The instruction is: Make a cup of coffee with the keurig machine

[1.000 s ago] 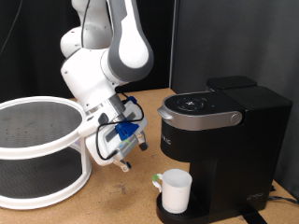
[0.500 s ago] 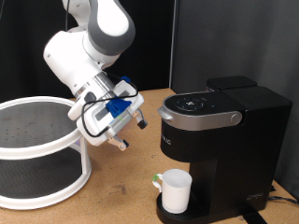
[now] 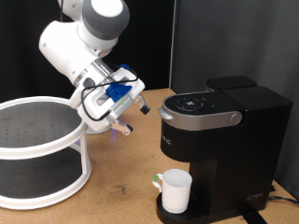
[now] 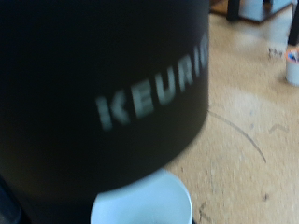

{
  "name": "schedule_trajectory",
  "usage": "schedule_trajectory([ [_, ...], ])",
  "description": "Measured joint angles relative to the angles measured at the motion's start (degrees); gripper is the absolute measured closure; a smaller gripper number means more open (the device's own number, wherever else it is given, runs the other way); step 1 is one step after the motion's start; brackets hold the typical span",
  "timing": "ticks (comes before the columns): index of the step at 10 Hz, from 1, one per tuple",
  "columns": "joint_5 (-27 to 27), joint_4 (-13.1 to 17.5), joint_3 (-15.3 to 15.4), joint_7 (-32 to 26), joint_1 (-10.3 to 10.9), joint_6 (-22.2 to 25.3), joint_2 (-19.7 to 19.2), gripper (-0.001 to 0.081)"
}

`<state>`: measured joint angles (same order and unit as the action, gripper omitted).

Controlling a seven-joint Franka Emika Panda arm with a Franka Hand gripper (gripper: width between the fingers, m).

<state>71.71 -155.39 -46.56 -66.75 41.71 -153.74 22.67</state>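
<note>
The black keurig machine (image 3: pixel 224 131) stands at the exterior view's right, lid down. The white cup (image 3: pixel 176 190) sits on its drip tray under the brew head. My gripper (image 3: pixel 134 117) hangs in the air to the exterior view's left of the machine, at about the height of its top, tilted towards it. Its fingers look apart with nothing between them. The wrist view is filled by the machine's front with the KEURIG lettering (image 4: pixel 149 89), and the cup's rim (image 4: pixel 140 201) shows below it. The gripper's fingers do not show in the wrist view.
A round white two-tier rack (image 3: pixel 37 140) stands at the exterior view's left on the wooden table (image 3: pixel 121 187). A dark curtain hangs behind. A thin curved line marks the table in the wrist view.
The arm has risen and swung the gripper from pointing down near the table to a higher pose turned towards the machine. The cup and machine have not moved.
</note>
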Motion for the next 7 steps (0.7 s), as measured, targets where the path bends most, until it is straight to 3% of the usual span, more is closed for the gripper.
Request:
schedule_trajectory([
  [3, -1.8, 0.2, 2.2, 0.6, -0.8, 0.7, 7.0, 0.0006],
  [7, -12.4, 0.0, 9.4, 13.9, -7.6, 4.4, 14.0, 0.0006],
])
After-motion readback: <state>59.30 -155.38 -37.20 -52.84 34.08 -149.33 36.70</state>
